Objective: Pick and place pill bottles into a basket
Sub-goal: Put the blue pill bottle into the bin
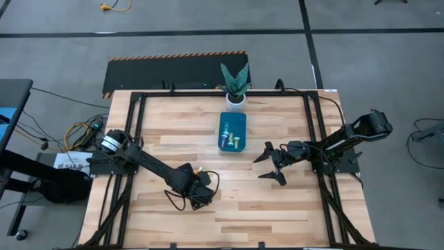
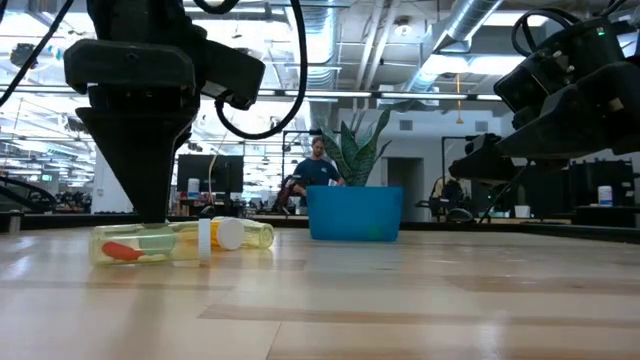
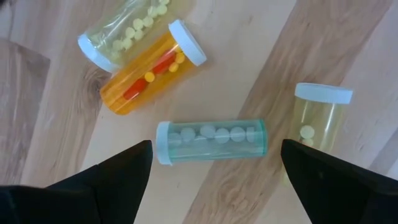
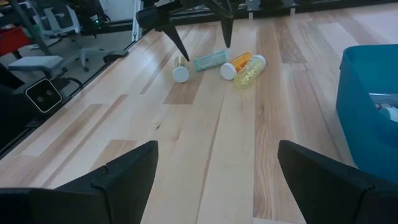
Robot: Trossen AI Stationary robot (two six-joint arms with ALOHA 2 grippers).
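Four pill bottles lie on their sides on the wooden counter (image 1: pixel 277 208), clustered just under the left claw (image 3: pixel 211 171): a green bottle (image 3: pixel 211 141) at the centre of the left wrist view, an orange bottle (image 3: pixel 152 73) touching a pale yellow bottle of small pills (image 3: pixel 127 31) at the upper left, and another yellow bottle (image 3: pixel 318 127) at the right, a little apart from the rest. In the high view this group sits in the lower middle of the frame, mostly hidden by the left arm. The left claw hangs over the green bottle with its two dark fingers spread wide on either side of it, touching nothing. The basket (image 1: pixel 233 132), teal-blue, stands at the upper centre of the high view, well apart from the cluster, with a few bottles already inside. Just beyond it, at the counter's far edge, is a white pot with a green plant (image 1: pixel 235 83). The right claw (image 1: pixel 272 163) hovers right of centre, below and right of the basket, jaws apart and empty. In the low view a person (image 2: pixel 318 170) shows in the room behind.
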